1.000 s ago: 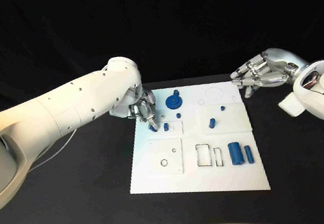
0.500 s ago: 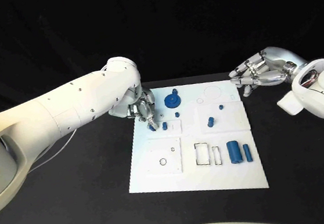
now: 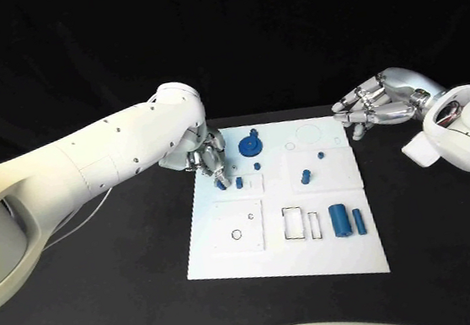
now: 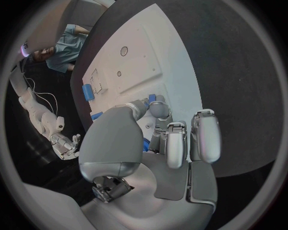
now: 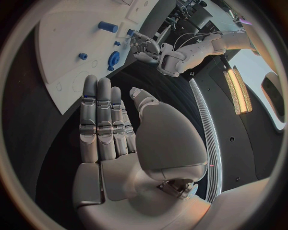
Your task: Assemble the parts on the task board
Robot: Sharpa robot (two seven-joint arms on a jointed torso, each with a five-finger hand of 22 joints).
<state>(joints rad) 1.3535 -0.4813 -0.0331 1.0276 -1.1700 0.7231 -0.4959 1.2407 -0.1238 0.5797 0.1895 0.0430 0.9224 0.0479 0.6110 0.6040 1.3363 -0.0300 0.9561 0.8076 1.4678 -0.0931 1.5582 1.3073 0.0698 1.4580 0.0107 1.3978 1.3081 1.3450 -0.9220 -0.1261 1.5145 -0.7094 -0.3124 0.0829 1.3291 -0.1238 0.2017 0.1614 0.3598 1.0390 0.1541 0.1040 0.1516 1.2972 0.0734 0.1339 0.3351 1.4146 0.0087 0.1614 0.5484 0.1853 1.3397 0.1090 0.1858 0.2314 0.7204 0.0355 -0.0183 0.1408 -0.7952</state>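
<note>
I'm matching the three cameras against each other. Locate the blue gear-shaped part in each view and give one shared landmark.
Head view: the blue gear stands at the task board's far-left corner, just right of the left hand.
Left wrist view: not identifiable; the hand covers that corner.
Right wrist view: the gear sits near the board's edge, below the left hand.
Shared landmark: the left hand beside the gear.
</note>
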